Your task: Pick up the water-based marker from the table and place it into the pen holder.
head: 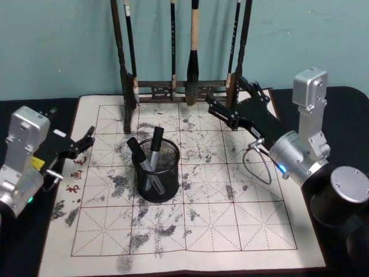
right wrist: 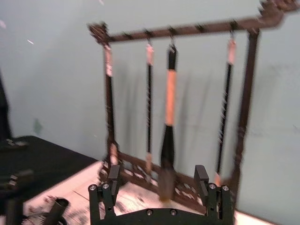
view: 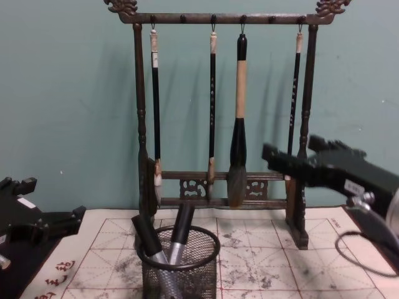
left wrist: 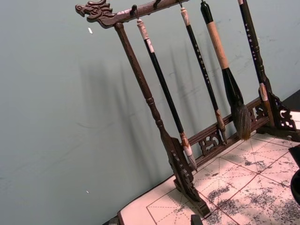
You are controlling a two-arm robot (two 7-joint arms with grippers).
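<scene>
As I look down through the head view, the pen holder (head: 157, 172) stands on the white mat (head: 242, 231) that covers the table (head: 17, 109), left of the mat's middle. Two markers (head: 151, 157) with black caps and silver barrels lean inside it, tilted against each other. My left gripper (head: 87, 140) sits at the mat's left edge, fingers spread and empty, well apart from the holder. My right gripper (head: 230, 107) hangs over the mat's far right part, just in front of the brush rack (head: 181, 86), its fingers parted with nothing between them.

The left wrist view looks across the mat's corner at the rack (left wrist: 178, 154), with four brushes hanging from its top bar.

In the right wrist view, the right gripper's two fingers (right wrist: 114, 176) stand apart and empty, pointing towards the rack (right wrist: 173, 93); a dark marker cap (right wrist: 57, 206) shows low at the edge.

From the chest view, the pen holder (view: 179, 265) stands in front of the rack (view: 218, 124) with both markers (view: 163, 249) upright-leaning inside. The right gripper (view: 293, 159) reaches in from the right at rack-base height, released; the left gripper (view: 72, 219) rests low at the left edge.
</scene>
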